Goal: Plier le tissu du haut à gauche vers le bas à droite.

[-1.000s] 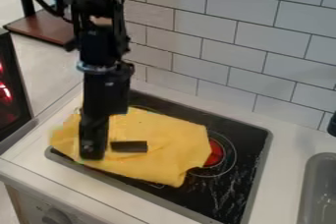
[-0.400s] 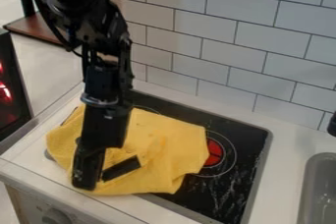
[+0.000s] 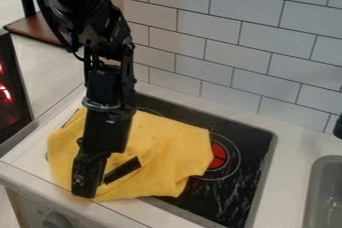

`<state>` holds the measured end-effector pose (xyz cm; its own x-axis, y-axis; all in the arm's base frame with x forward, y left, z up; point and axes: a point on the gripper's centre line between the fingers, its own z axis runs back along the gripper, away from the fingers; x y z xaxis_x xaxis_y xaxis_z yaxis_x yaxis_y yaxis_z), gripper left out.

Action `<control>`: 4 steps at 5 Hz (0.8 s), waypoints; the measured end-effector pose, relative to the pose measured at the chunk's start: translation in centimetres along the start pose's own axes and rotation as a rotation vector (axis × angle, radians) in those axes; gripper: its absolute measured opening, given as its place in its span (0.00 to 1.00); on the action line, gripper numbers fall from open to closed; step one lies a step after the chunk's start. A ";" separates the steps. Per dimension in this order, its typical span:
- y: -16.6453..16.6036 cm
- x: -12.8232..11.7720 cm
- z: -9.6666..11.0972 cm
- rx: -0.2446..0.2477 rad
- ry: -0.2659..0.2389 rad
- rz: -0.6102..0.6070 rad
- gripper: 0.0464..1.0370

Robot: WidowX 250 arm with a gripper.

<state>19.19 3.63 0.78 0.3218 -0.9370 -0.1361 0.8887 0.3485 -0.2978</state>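
The yellow cloth [image 3: 167, 152] lay over the stove [image 3: 250, 168], with the tool [image 3: 99, 182], open or closed I cannot tell, at its 7 o'clock edge, so most of the cloth stretched toward 2 o'clock and the fold's likely target toward 3.

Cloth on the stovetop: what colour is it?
The cloth is plain yellow, seen best in the camera view.

The right part of the cooktop [image 3: 252, 149] and the counter [image 3: 288, 164] between it and the sink [image 3: 324, 182] offer passage from above. The tiled wall [image 3: 234, 37] bars the back; the arm [image 3: 83, 9] blocks the left.
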 end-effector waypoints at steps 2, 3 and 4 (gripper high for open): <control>-0.5 0.4 1.7 0.027 -0.046 0.021 0.97; -1.1 0.6 3.2 0.053 -0.080 0.015 0.97; -2.0 0.5 5.0 0.092 -0.103 0.018 0.96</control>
<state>19.22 2.34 6.06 0.3656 -0.9298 -0.0412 0.9071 0.3659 -0.2078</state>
